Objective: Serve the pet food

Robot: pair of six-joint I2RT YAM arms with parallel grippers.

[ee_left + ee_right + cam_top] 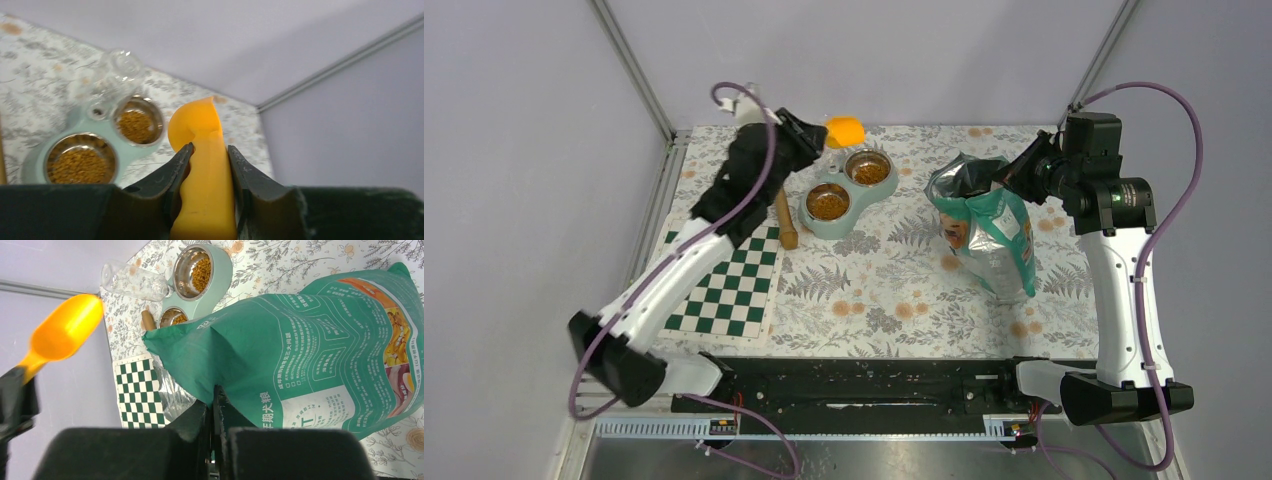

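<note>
The left gripper (207, 150) is clamped on the handle of the orange scoop (202, 130), up in the air just past the green feeder (223, 272). The pet food (827, 204) sits in both round bowls of the feeder, as little brown bits. The right gripper (215, 395) is pinched shut on the top edge of the bag (320, 340), well apart from the feeder.

I think the job now is carrying the scoop. To do it well, hold it flat, go slow, and do not bump the clear bottle (132, 281) beside the feeder. The right side should hold the bag steady.

I cannot see inside the scoop — full or empty, I cannot tell. The inside of the bag is hidden too. The bottle looks blurry from the left wrist.
</note>
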